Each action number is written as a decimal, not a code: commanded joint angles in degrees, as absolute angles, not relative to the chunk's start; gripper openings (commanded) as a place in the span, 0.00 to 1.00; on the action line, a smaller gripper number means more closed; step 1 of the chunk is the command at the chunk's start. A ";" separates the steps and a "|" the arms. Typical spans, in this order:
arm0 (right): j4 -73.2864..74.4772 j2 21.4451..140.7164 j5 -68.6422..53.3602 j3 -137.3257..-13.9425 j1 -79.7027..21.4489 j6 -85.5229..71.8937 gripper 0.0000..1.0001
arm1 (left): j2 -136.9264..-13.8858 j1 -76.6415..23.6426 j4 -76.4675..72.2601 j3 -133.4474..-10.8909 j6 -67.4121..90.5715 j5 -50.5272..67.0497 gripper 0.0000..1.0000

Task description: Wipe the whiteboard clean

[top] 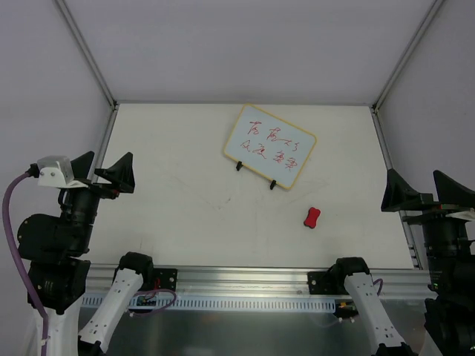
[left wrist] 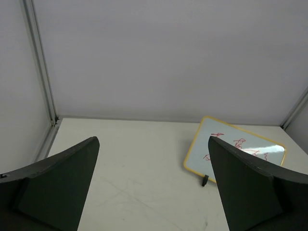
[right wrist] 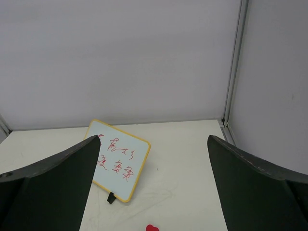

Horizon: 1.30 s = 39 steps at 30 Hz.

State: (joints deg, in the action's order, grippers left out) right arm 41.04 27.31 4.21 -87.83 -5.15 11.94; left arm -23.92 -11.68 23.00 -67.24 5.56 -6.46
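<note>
**Operator:** Where did the whiteboard sit?

**Spotter:** You had the whiteboard [top: 269,145] on the far part of the counter [top: 171,222], right of the middle and turned askew to the edges. It was propped at a slant on its two black clip feet [top: 239,166]. Red writing [top: 272,144] in two rows covered its face inside the pale-yellow frame.

**Operator:** And the hands?

**Spotter:** Your left hand [top: 108,166] hung over the left edge of the counter with its fingers spread wide and nothing between them. Your right hand [top: 415,182] hung over the right edge, just as wide and just as bare. Both were well apart from the board.

**Operator:** What else lay on the surface?

**Spotter:** A small red eraser [top: 312,217] lay flat, nearer than the board and a little to its right, not touching it. The counter was off-white and matt, with faint scuffs and thin lines across its middle. A metal rail [top: 245,278] ran along its near edge, and both arm bases were bolted there.

**Operator:** And the room?

**Spotter:** You worked in a plain booth. A pale back wall [top: 245,44] and pale side walls met at slim aluminium posts [top: 85,48] standing at the far corners.
</note>
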 commanded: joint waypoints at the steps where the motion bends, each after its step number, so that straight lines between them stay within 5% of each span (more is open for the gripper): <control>1: 39.73 28.30 2.55 -86.84 -5.45 10.20 0.99 | -26.01 -12.22 21.62 -66.62 6.15 -5.02 0.99; 12: 41.39 29.00 -7.12 -75.08 -5.45 0.63 0.99 | -37.69 -12.30 21.97 -63.99 9.49 6.39 0.99; 19: 39.99 30.49 -7.38 -64.53 -5.45 -2.37 0.99 | -59.54 -13.70 20.83 -65.30 5.56 15.99 0.99; 33: 37.88 31.91 -9.23 -53.71 -5.45 -5.62 0.99 | -100.26 -26.36 6.77 -77.93 4.05 10.46 0.99; 39: 37.88 32.08 -9.23 -52.65 -5.36 -6.15 0.99 | -111.96 -28.30 4.66 -84.72 2.99 10.46 0.86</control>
